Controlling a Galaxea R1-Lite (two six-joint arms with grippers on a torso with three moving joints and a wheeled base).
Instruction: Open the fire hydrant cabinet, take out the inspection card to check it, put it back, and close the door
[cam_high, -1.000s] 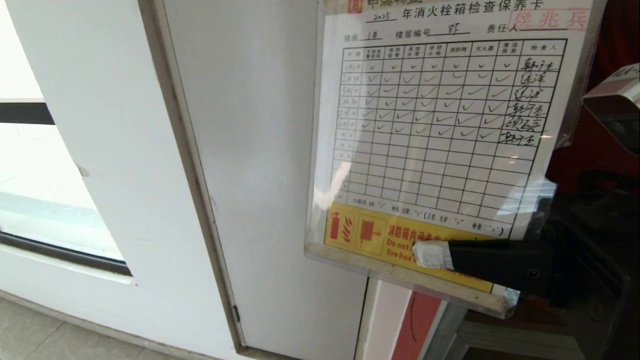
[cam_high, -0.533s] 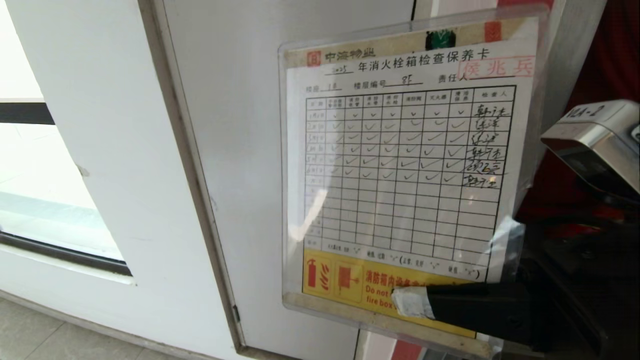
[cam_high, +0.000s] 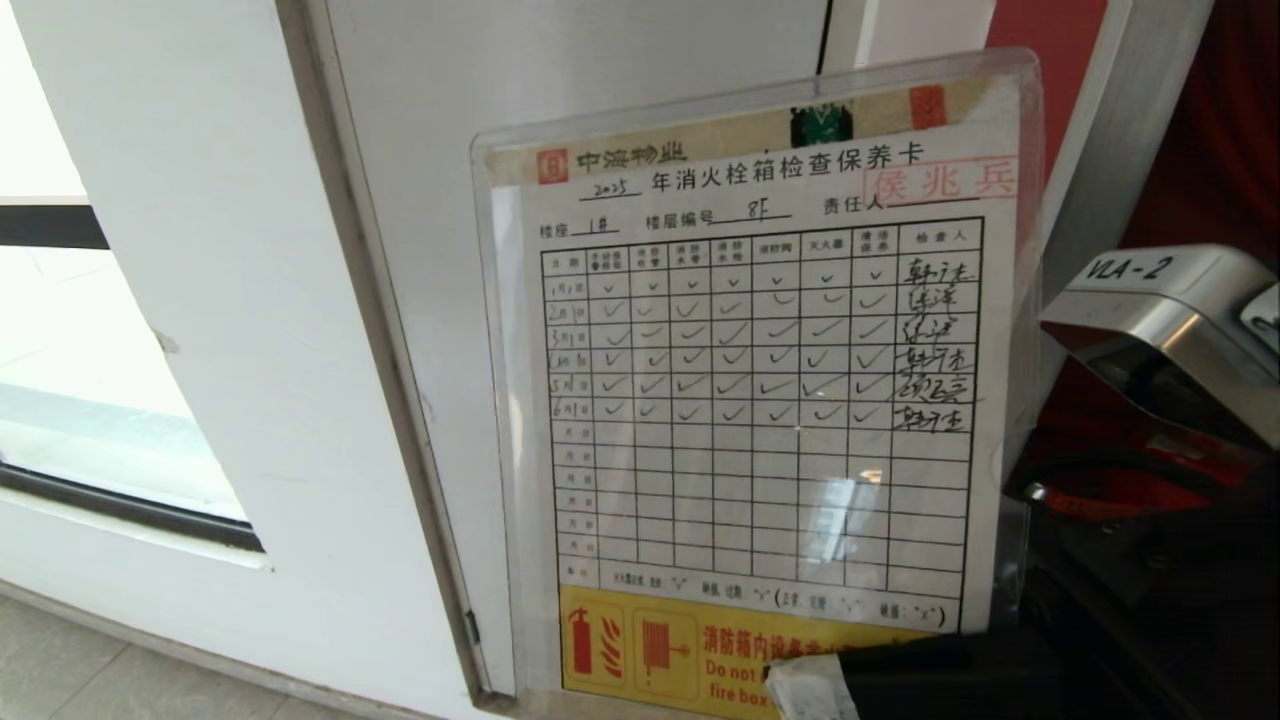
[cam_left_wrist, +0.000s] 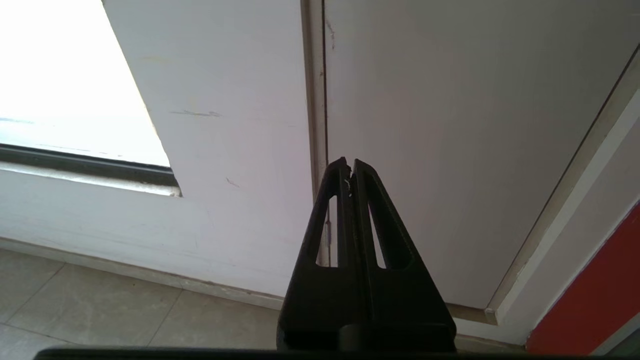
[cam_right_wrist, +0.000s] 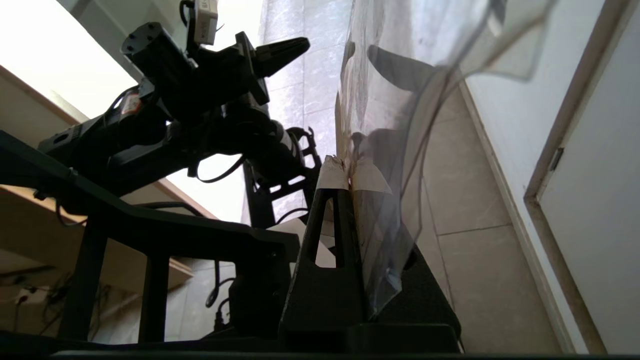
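I have the right claw (cam_high: 800, 690) clamped on the bottom edge of the white laminated inspection card (cam_high: 760, 400); its long axis stands upright above the claw, facing me.

The left claw (cam_left_wrist: 350, 167) is closed and empty.

Inspection card (cam_high: 760, 420) upright at centre-right of head frame, in front of plain door panel (cam_high: 560, 120) that fills upper centre. Right gripper (cam_high: 800, 690) at lower right, pinching card's bottom edge from the right. Fire hydrant cabinet (cam_high: 1220, 150) interior behind card at far right, with wrist camera housing (cam_high: 1170, 320) in front of it. Window (cam_high: 60, 380) at left edge, wall (cam_high: 230, 300) between window and door panel. Floor (cam_high: 60, 670) at lower left corner.
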